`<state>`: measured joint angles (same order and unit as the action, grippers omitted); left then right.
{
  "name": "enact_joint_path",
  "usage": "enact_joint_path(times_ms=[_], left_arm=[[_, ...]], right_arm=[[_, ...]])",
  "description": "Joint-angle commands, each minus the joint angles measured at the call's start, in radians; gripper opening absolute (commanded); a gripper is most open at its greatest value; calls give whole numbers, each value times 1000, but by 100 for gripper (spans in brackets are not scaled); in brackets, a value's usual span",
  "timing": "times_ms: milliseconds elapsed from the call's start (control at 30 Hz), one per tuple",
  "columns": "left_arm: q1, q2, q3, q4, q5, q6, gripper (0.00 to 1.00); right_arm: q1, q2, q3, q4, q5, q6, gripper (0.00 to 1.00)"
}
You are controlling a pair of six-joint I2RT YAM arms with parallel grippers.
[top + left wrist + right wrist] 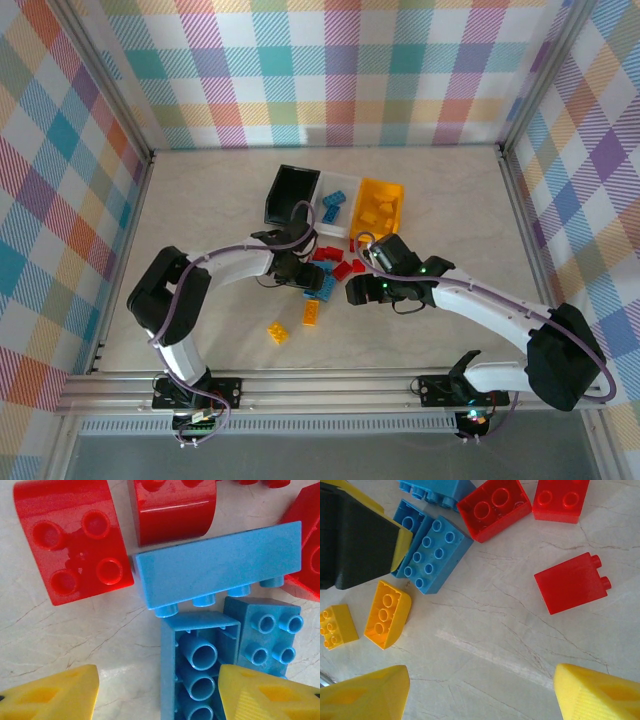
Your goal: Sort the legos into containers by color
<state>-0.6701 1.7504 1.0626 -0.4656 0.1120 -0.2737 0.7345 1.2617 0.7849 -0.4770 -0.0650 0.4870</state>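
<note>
Nearest the arm bases, a yellow brick (278,332) and an orange brick (311,312) are lying apart from the rest on the marble-patterned table (200,220). Just beyond them, the left gripper (160,697) is hanging released over the cluster of legos (330,262). Its yellow fingertips (50,695) are being cut off by the lower frame edge. One tip is covering a corner of an upturned blue brick (195,665) while the other is standing well clear, so nothing is being gripped. A long blue brick (220,570) is lying on its side just past that, with red bricks (70,540) partly cropped around it. The right gripper (480,695) is likewise hanging spread over bare table, holding nothing. From overhead, both grippers are hiding much of the cluster. Farthest back, the black bin (288,195) is showing a dark interior that is hard to make out. The white bin (345,185) is holding blue pieces, and the yellow-orange bin (392,190) is holding yellow ones.
</note>
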Motion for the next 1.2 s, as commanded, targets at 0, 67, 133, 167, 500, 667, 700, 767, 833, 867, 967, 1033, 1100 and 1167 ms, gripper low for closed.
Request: enact_joint_path(times_ms=[0,67,133,167,500,667,700,767,833,867,967,1033,1100,1167], left_arm=[[-16,23,33,6,-4,-9,65],[-17,33,37,5,-10,-9,65],[-17,44,43,1,-19,-9,65],[-17,48,46,-4,-30,-9,65],[-17,44,41,-51,-102,-6,52],[-16,56,45,-63,-115,-7,43],[-16,54,45,-65,-117,-6,40],[-17,51,45,-70,-120,-7,34],[-17,44,45,-77,-123,-7,34],[-17,39,45,-82,-124,-7,33],[-17,20,47,-101,-129,-8,26],[-16,3,48,-118,-137,-8,23],[-17,-20,48,-138,-152,-7,20],[-17,-40,49,-158,-169,-4,18]], right_arm=[[3,-8,-10,19,-3,6,76],[3,-8,-10,19,-3,5,76],[3,-8,-12,19,-3,5,76],[2,-8,-13,20,-3,6,76],[3,-1,-11,27,-3,3,76],[3,-2,-10,28,-3,4,76],[3,-3,-11,26,-2,4,76],[3,-8,-11,25,1,4,76],[3,-11,-12,22,4,4,76],[3,-12,-13,24,4,4,76],[3,-8,-14,30,6,5,76],[3,-6,-13,36,4,7,76],[3,-1,-12,44,2,9,76],[3,1,-10,48,2,9,76]])
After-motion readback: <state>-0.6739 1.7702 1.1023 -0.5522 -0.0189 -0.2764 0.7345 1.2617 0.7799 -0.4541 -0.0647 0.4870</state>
